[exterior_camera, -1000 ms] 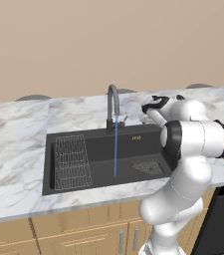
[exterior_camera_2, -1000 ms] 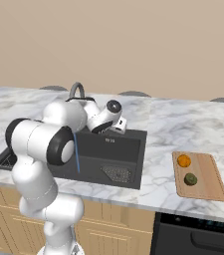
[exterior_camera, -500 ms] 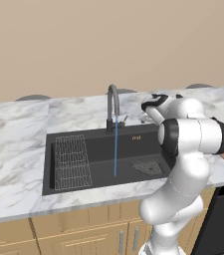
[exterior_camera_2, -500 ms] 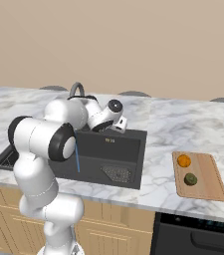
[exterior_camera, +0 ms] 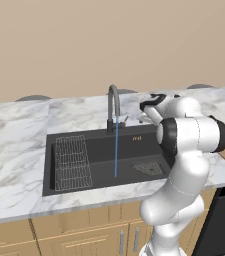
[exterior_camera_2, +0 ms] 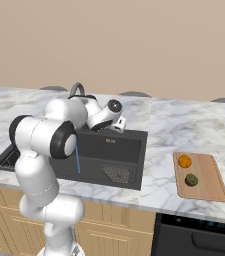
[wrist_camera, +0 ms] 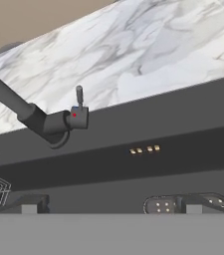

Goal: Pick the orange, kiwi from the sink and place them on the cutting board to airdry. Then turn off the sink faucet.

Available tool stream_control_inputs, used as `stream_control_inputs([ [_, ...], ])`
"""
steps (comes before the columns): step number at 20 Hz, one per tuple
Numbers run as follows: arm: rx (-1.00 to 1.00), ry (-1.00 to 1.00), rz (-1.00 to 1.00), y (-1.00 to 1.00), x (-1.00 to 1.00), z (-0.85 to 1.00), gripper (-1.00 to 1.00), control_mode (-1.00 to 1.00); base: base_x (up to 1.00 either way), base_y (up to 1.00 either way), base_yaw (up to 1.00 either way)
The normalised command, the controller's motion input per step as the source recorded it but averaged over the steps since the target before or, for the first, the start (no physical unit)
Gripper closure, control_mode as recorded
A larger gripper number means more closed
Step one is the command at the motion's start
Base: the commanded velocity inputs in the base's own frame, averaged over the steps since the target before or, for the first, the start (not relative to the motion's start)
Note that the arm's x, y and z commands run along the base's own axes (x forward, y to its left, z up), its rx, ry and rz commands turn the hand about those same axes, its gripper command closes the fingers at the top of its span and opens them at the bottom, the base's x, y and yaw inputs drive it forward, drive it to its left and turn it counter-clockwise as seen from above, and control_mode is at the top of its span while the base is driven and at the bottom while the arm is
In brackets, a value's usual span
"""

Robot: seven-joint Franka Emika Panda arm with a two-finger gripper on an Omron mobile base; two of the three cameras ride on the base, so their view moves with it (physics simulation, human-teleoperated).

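Gripper (exterior_camera_2: 119, 125) jaws stand spread wide with nothing between them, and we see it hanging over the back right part of the sink (exterior_camera_2: 134, 155), just to the right of the sink faucet (exterior_camera: 113, 107), whose thin blue stream is running into the basin. Our orange (exterior_camera_2: 184, 161) and kiwi (exterior_camera_2: 191, 179) already lie on the cutting board (exterior_camera_2: 211, 180), at the right end of the tabletop (exterior_camera_2: 179, 125) near its front edge, the orange toward the back and the kiwi toward the front, a little apart. So we judge the faucet to be what is left. It is a stiff metal fixture bolted to the back rim of the sink, with nothing about it that would give or break; the part to work is the small side lever (wrist_camera: 79, 94), which stands upright on the valve body in the hand view, up and to the left of where the gripper points. We expect the lever to be smooth and thin, so a push against its side near the top should serve better than a pinch. Against the frames of a second ago, we find the hand shifted slightly toward the faucet, the jaws just as wide, the water flowing as before and the fruit unmoved.
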Motion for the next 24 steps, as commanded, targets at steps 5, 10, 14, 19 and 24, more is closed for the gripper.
stream_control_inputs([
  [5,0.01,0.00,0.00,0.10,0.14,-0.01,1.00,-1.00,0.00,0.00,0.00],
  [10,0.01,0.00,0.00,0.11,0.12,-0.04,1.00,-1.00,0.00,0.00,0.00],
  [14,0.02,0.00,0.00,0.07,0.10,-0.03,1.00,-1.00,0.00,0.00,0.00],
  [19,0.05,0.00,0.00,0.02,0.17,-0.04,1.00,-1.00,0.00,0.00,0.00],
  [24,0.06,0.00,0.00,0.00,0.16,-0.05,1.00,-1.00,0.00,0.00,0.00],
])
